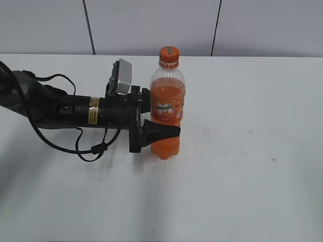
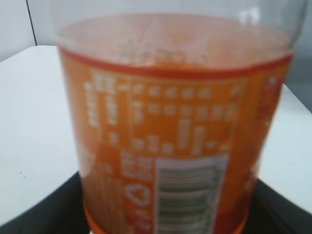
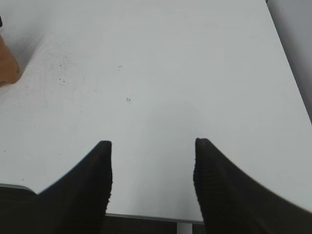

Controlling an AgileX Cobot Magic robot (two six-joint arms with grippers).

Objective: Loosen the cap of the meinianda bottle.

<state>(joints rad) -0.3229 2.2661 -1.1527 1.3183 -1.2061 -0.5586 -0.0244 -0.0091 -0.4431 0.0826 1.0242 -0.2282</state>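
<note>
My left pincer (image 1: 166, 132) clamps the tall clear orange-soda bottle (image 1: 167, 113), hiding my far finger. Its label blurs up close. My right pincer (image 3: 152, 161) gapes over the white table (image 3: 161, 73), unseen outside.

Right gripper (image 3: 152, 146) at bottom of frame, two black fingers pointing forward, spread apart, nothing between them. Left finger (image 3: 92, 185) and right finger (image 3: 219, 190) textured on inner faces. White table (image 3: 161, 73) fills space ahead of and beneath fingertips; few small dark specks on surface ahead and to left. Table edge just behind fingers, dark gap below. Far ahead-left, at frame edge, sliver of orange, lobed base of meinianda bottle (image 3: 7, 66), well apart from gripper. Table's right edge ahead-right, grey floor beyond.
</note>
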